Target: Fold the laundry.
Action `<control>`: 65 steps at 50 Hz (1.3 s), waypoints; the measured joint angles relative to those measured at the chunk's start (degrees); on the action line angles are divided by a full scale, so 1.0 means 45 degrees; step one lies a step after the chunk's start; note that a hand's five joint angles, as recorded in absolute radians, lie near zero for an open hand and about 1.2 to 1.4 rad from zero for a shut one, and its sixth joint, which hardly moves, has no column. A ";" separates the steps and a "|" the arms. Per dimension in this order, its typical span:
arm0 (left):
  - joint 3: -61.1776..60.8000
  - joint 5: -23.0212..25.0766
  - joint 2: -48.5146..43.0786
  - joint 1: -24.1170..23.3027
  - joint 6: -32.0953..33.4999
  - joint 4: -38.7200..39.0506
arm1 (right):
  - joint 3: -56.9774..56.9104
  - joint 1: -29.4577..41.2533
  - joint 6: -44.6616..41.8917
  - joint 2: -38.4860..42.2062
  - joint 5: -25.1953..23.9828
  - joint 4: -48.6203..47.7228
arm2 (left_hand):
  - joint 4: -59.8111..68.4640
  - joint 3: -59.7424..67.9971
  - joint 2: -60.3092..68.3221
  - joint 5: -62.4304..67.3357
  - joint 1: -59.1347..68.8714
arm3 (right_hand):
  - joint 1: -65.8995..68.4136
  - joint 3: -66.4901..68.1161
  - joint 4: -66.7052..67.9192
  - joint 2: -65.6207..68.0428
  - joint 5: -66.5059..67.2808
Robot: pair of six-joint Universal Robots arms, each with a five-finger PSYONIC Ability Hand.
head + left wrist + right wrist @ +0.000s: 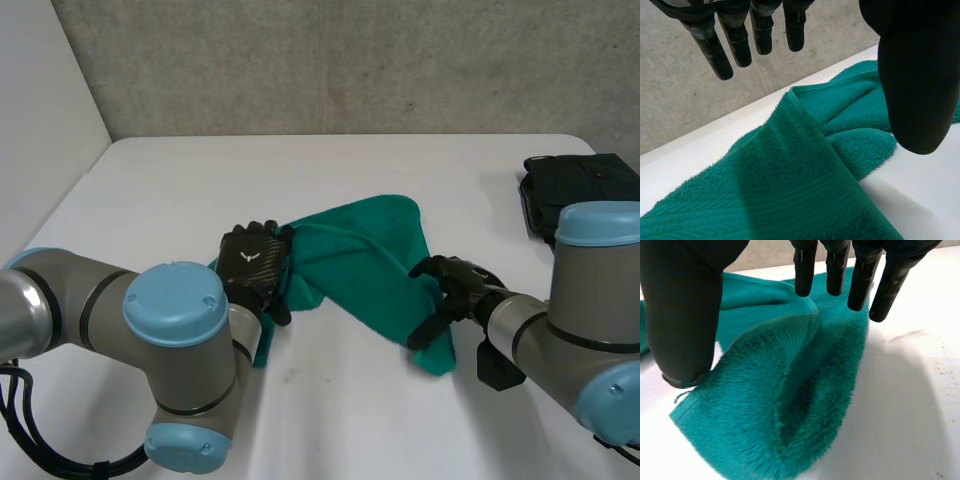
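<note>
Head view: rumpled green towel (pixel 360 270)

A white desk (pixel 350 165) with a rounded far corner stands against a rough grey concrete wall (pixel 350 60), a plain white wall (pixel 40 100) adjoining at the left, all evenly lit.

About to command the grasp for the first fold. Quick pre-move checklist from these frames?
1. Left hand open, over the towel's left end: ok.
2. Right hand open, towel ridge between thumb and fingers, unpinched: ok.
3. Towel flat: not ok, bunched and lapped over itself.
4. Towel wholly on the table: ok.
5. Black bundle apart from towel: ok.
</note>
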 measured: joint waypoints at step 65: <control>0.1215 -0.0176 -0.2160 0.0995 0.0650 -0.0165 | 0.3358 0.0374 -0.6149 -0.3990 0.0509 -0.2263 | 0.7065 0.6899 0.7097 0.6712 0.7519 | 0.9092 1.1506 1.1258 1.1189 1.1357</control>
